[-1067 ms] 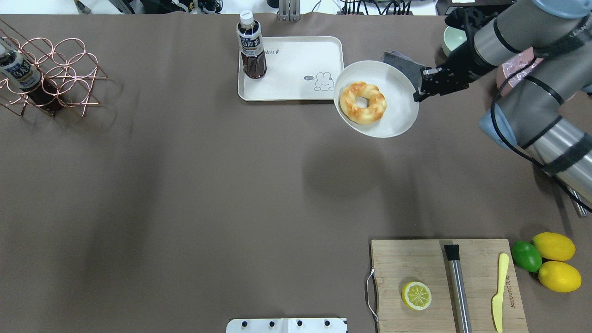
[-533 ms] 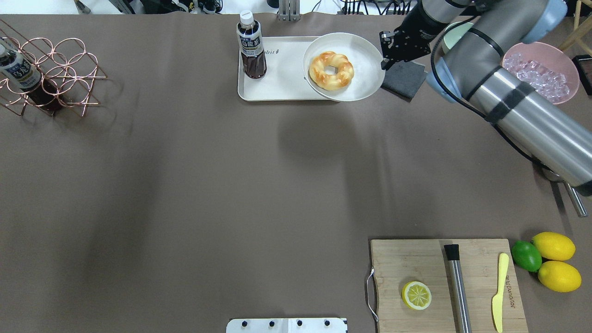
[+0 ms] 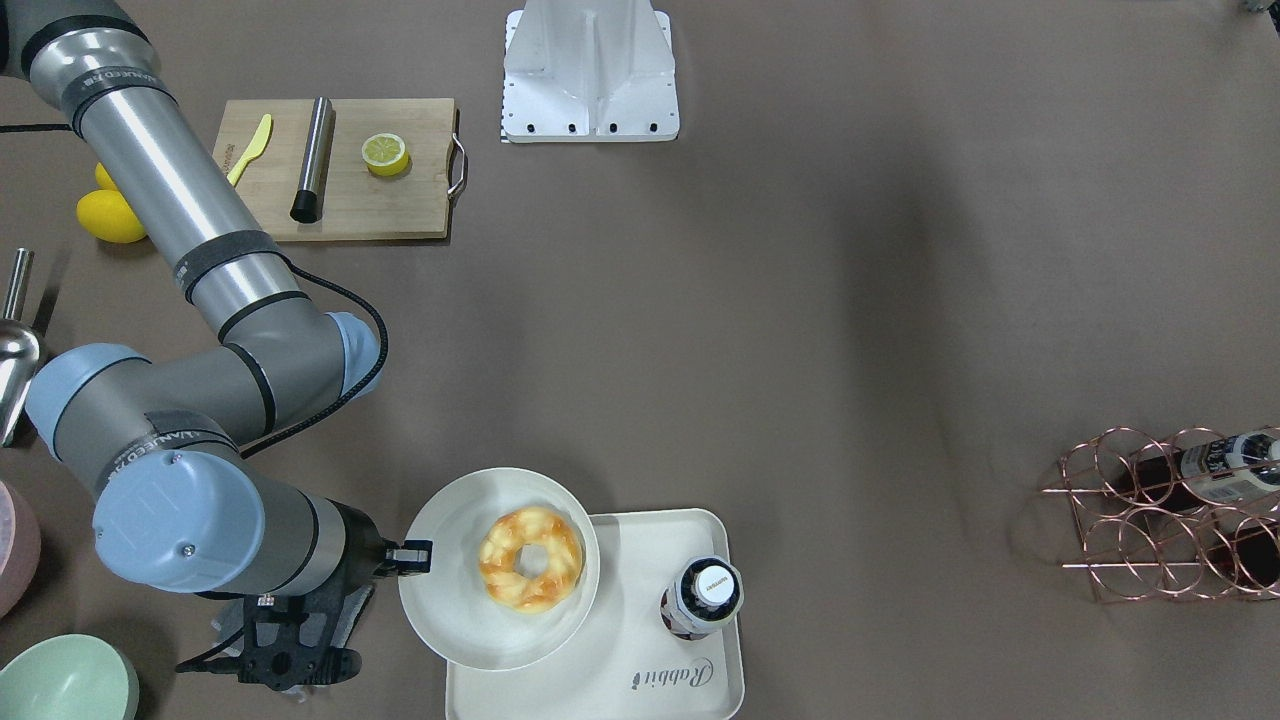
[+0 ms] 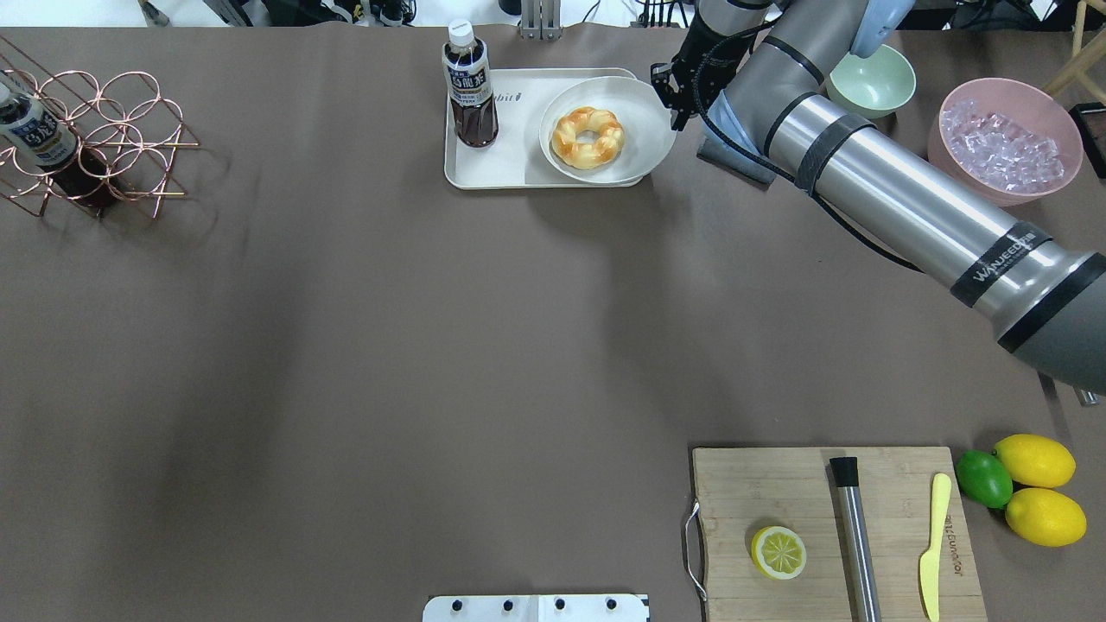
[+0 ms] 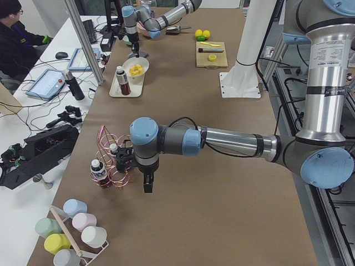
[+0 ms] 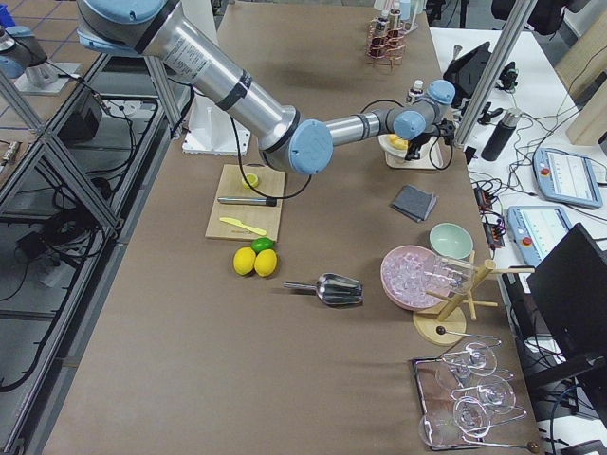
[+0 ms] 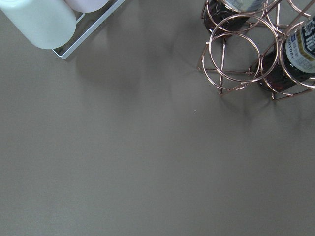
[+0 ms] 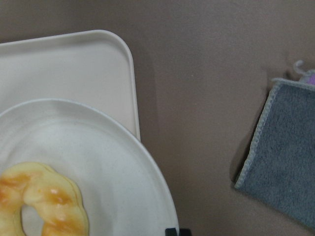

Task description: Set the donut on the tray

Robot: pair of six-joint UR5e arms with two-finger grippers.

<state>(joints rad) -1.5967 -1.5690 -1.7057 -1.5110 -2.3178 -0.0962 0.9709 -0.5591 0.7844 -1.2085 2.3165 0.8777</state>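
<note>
Moved leftward in the overhead view since the earlier frames, the plate (image 4: 638,111) has gone from beside the tray (image 4: 510,151) to lying across the tray's right half, and the right arm has swung in after it, now reaching along the far edge of the table (image 4: 346,345). The donut (image 4: 588,137) lies flat on the plate, a little off the plate's middle toward the tray's centre, so it sits over the tray but is not touching it. I cannot tell whether the plate rests on the tray or hangs just above it; its right rim juts past the tray's edge.

The right fingers (image 3: 412,557) are clamped on that jutting rim of the plate. The left fingers (image 5: 147,185) point down near the copper wire rack (image 4: 104,130) at the table's left end; they show only in the side view, so I cannot tell whether they are parted or closed.

On the tray's left part stands 1 dark bottle (image 4: 469,86), upright, apart from the plate. A grey cloth (image 8: 280,147) lies on the table just beside the tray's right end. Farther right sit a green bowl (image 4: 871,79) and a pink bowl of ice (image 4: 1007,142). At the near right lies a cutting board (image 4: 760,492) with a lemon half (image 4: 778,552) on it.
</note>
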